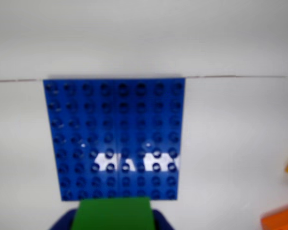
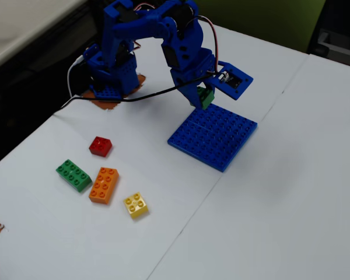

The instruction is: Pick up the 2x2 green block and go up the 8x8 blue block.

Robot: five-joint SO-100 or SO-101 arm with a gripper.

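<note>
- No readable text, labels, brand names, numbers or signs appear in the wrist view or the fixed view.
- The bricks, the blue studded baseplate (image 2: 213,135), the blue arm and the white surface (image 2: 291,175) carry no legible markings.

Five bricks (image 2: 73,175), perhaps more hidden, one blue baseplate (image 2: 213,136).
</note>
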